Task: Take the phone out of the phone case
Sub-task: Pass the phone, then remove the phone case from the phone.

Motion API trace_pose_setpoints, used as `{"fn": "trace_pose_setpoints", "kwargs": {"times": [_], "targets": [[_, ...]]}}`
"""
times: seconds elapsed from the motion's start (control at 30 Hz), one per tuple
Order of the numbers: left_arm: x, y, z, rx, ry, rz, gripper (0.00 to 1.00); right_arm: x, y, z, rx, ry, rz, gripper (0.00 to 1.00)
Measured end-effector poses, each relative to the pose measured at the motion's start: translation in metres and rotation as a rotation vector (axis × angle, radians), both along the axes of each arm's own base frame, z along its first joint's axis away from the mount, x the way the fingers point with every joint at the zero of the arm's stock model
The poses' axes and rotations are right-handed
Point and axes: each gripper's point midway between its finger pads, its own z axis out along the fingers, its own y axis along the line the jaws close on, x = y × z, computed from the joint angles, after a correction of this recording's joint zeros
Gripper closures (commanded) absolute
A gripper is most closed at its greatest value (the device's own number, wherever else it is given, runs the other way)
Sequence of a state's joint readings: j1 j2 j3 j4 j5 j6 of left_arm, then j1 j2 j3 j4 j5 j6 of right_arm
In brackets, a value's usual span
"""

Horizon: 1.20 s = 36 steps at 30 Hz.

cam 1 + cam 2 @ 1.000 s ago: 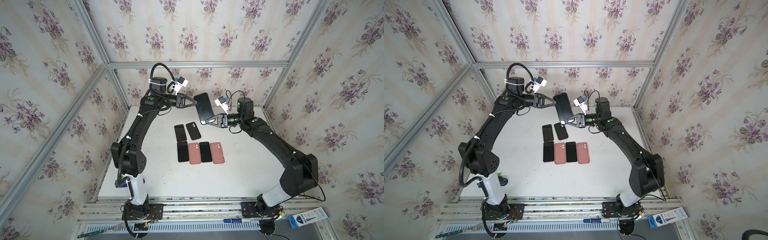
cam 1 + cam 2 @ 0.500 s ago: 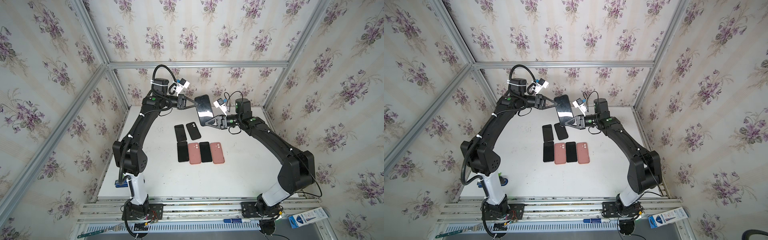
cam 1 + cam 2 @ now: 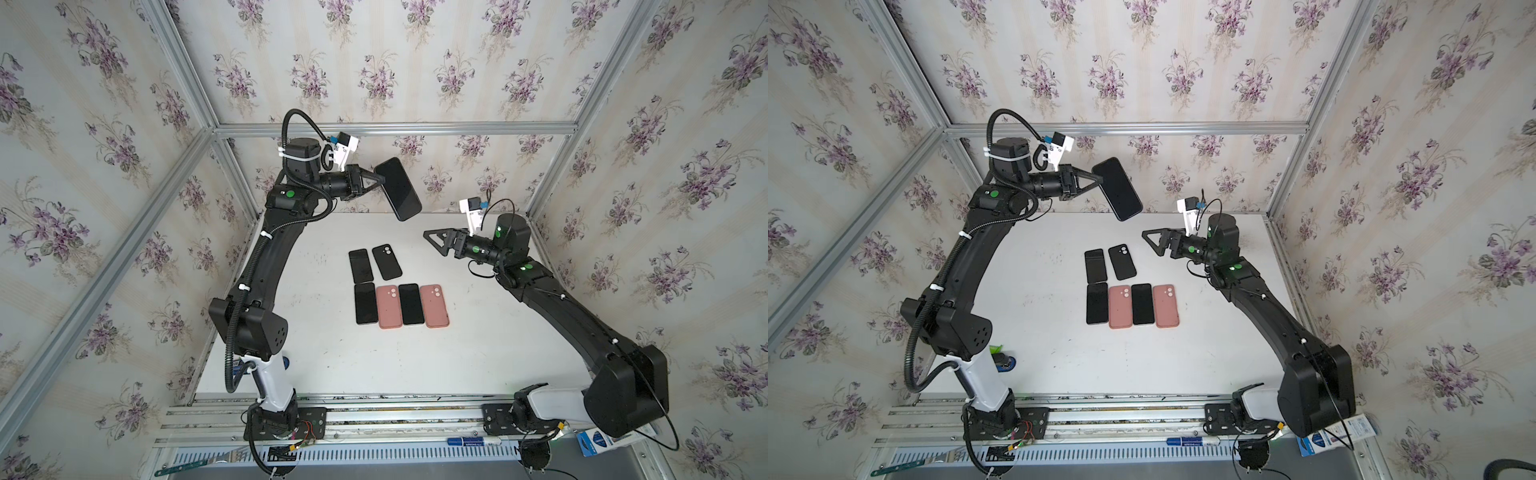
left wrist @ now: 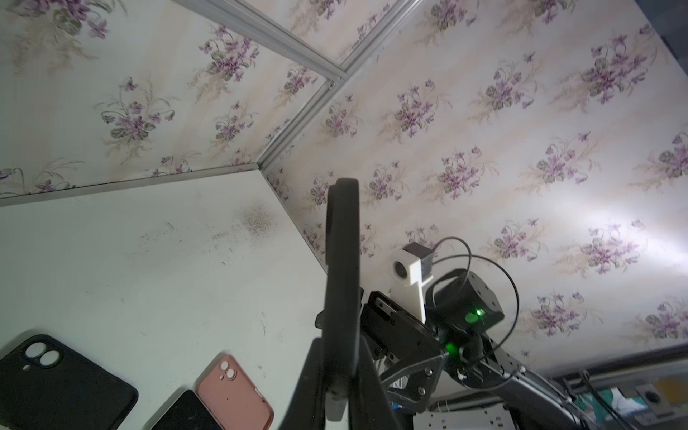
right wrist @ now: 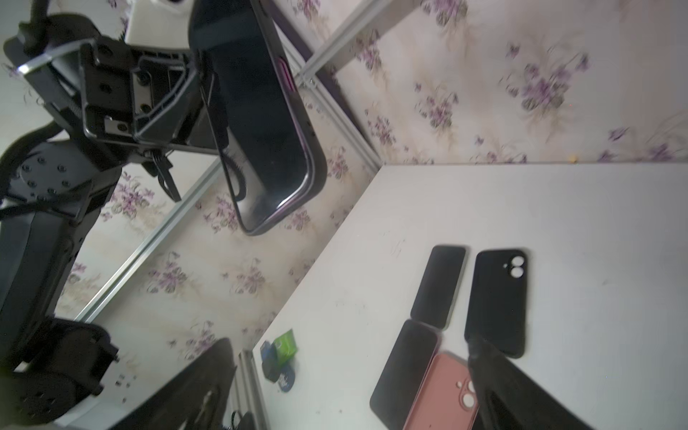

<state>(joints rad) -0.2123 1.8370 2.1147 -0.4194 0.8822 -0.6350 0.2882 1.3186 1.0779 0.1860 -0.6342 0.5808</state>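
Right wrist view gave you the plainest answer: the phone [image 5: 260, 123] hung in the air, pinched along one long edge by the left gripper [image 3: 380, 178], and a dark phone case [image 5: 318, 167] wrapped its back and lower corner. By my reading, this one was not out yet. Whether a corner had begun to lift, you could not tell. Your right gripper [image 3: 430, 239] was spread wide and empty, its two fingers framing that same view with nothing between them. In both top views, taking the rows on the table [image 3: 478, 345] as the dial's centre, the held phone sat at 12 o'clock and the right gripper at about 1 o'clock, near it but apart. Below lay what looked like finished work — a bare handset [image 3: 359, 266] beside a black shell [image 3: 386, 262], then two more handsets alternating with two pink shells [image 3: 388, 306]. Left for you: get the right gripper onto the case and peel it free.
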Motion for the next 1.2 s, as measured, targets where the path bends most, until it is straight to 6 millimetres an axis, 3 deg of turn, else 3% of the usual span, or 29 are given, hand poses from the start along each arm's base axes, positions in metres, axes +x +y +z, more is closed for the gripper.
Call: {"fn": "trace_pose_setpoints", "kwargs": {"times": [0.07, 0.23, 0.33, 0.47, 0.57, 0.83, 1.0, 1.2], "targets": [[0.004, 0.005, 0.016, -0.045, 0.000, 0.071, 1.00, 0.005, -0.008, 0.017, 0.041, -0.024, -0.068, 0.00], [0.017, 0.019, 0.059, -0.208, 0.000, 0.213, 1.00, 0.016, -0.016, 0.035, 0.170, 0.032, -0.154, 0.00], [0.024, 0.023, 0.074, -0.311, 0.028, 0.274, 1.00, 0.023, -0.011, 0.055, 0.277, 0.040, -0.142, 0.00], [0.022, 0.013, 0.083, -0.417, 0.097, 0.281, 1.00, 0.027, 0.007, 0.095, 0.385, -0.003, -0.064, 0.00], [0.018, 0.007, 0.087, -0.483, 0.138, 0.279, 1.00, 0.025, 0.021, 0.118, 0.442, -0.044, 0.002, 0.00], [0.014, 0.011, 0.077, -0.564, 0.226, 0.312, 1.00, 0.034, 0.032, 0.148, 0.551, -0.090, 0.055, 0.01], [0.010, 0.009, 0.074, -0.582, 0.248, 0.307, 1.00, 0.042, 0.037, 0.151, 0.599, -0.085, 0.071, 0.09], [0.007, 0.007, 0.069, -0.587, 0.262, 0.306, 1.00, 0.049, 0.043, 0.154, 0.637, -0.073, 0.095, 0.29]]}}
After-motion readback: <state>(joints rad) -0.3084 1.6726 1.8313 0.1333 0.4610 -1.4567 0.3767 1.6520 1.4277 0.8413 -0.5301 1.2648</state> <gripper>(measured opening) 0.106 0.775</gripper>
